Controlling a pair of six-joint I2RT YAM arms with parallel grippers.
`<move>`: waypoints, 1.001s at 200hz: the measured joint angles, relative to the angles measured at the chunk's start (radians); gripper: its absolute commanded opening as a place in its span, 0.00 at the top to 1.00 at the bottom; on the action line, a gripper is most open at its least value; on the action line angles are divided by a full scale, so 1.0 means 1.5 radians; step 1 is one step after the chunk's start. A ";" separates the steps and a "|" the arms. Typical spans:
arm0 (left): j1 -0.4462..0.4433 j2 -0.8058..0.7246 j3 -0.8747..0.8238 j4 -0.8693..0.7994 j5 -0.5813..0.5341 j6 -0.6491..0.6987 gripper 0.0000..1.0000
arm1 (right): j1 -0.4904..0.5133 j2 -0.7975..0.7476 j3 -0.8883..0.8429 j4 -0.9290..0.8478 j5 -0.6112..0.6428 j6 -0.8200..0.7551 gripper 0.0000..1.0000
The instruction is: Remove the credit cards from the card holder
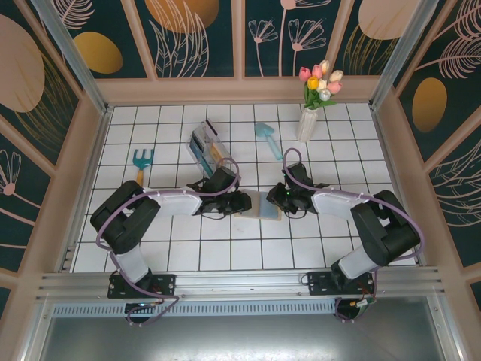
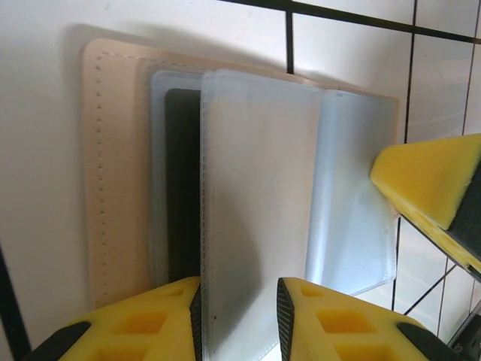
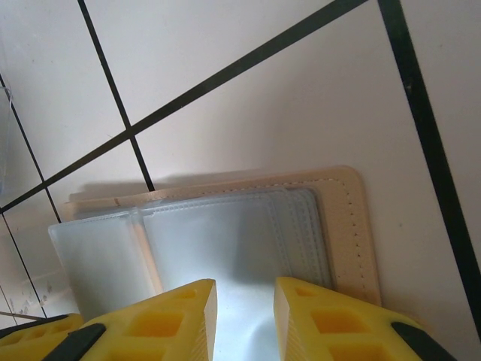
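The card holder (image 1: 261,205) lies open on the white tiles between my two grippers. In the left wrist view its tan cover (image 2: 113,173) shows at the left, with frosted plastic sleeves fanned over it. A dark credit card (image 2: 183,188) sits inside one sleeve. A pale sleeve leaf (image 2: 259,173) runs up between the jaws of my left gripper (image 2: 239,289), which stand apart; what that leaf holds I cannot make out. My right gripper (image 3: 245,289) is part open too, its tips at the sleeves (image 3: 225,233) on the holder's other half (image 3: 349,226). One right fingertip (image 2: 428,177) reaches into the left wrist view.
A clear acrylic rack (image 1: 207,147) stands behind the left gripper. A blue hand rake (image 1: 142,159) lies at the left, a teal trowel (image 1: 267,137) at the back centre, and a white vase of tulips (image 1: 310,120) at the back right. Patterned walls enclose the table.
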 measured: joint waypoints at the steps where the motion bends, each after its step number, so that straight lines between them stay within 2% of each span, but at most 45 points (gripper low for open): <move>1: 0.000 0.000 0.000 0.000 0.001 0.000 0.68 | 0.000 0.000 0.000 0.000 0.000 0.000 0.71; 79: 0.000 -0.008 0.000 0.056 0.059 0.003 0.65 | 0.000 -0.001 0.003 -0.004 0.002 0.000 0.71; 112: -0.007 -0.008 0.002 0.108 0.094 -0.008 0.65 | 0.001 -0.037 0.004 -0.029 0.026 -0.008 0.70; 147: -0.025 0.013 0.037 0.118 0.107 -0.010 0.65 | -0.006 -0.077 0.011 -0.039 0.038 -0.024 0.69; 200: -0.028 0.037 0.043 0.133 0.111 -0.014 0.66 | -0.015 -0.079 0.011 -0.038 0.030 -0.030 0.69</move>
